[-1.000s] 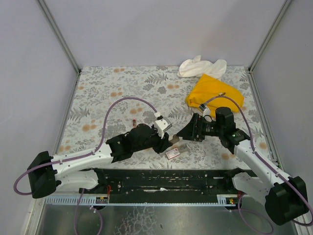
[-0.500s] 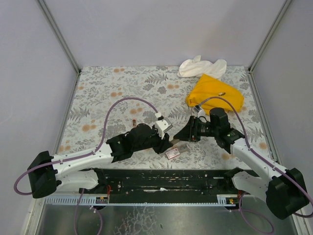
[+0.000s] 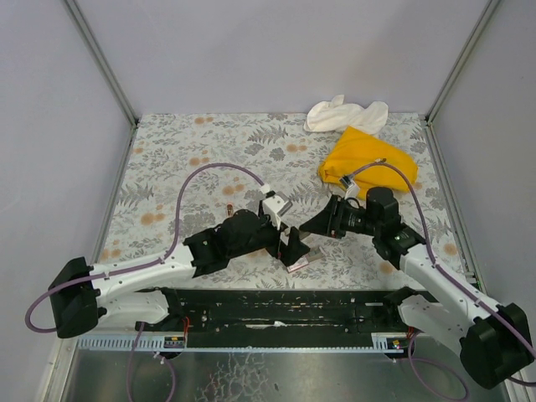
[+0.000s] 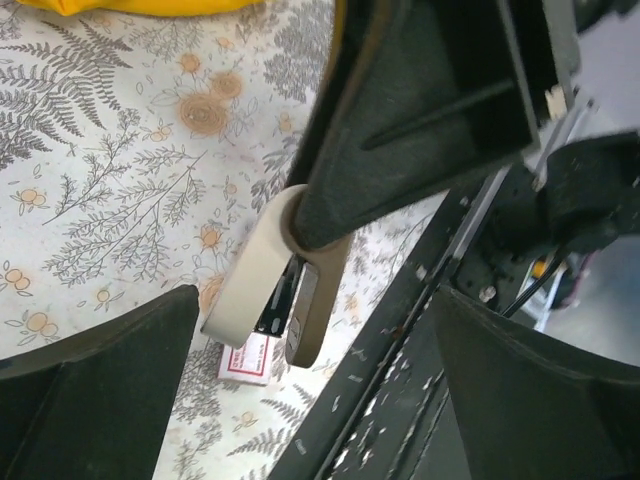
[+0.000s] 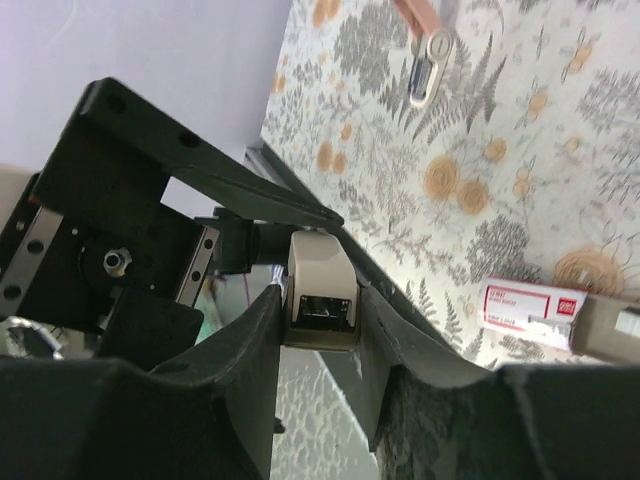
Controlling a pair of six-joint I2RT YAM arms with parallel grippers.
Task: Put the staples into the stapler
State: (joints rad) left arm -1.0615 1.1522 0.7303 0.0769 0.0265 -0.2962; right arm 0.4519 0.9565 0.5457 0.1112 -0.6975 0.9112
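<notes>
Midway across the flowered table (image 3: 184, 142), the right end effector (image 3: 311, 226) clamps a beige stapler (image 4: 250, 285) by one end, its fingers pressed against both sides. The left end effector (image 3: 291, 244) sits just beside it with its fingers spread wide, and the stapler hangs between them with no contact visible. The stapler appears partly hinged open, though the crowded wrist view leaves that uncertain. The staples (image 3: 295, 263), a small pink box with a white label, lie flat on the table directly under the stapler, near the front edge. A yellow cloth (image 3: 368, 155) and a white cloth (image 3: 345, 113) rest at the far right corner.
</notes>
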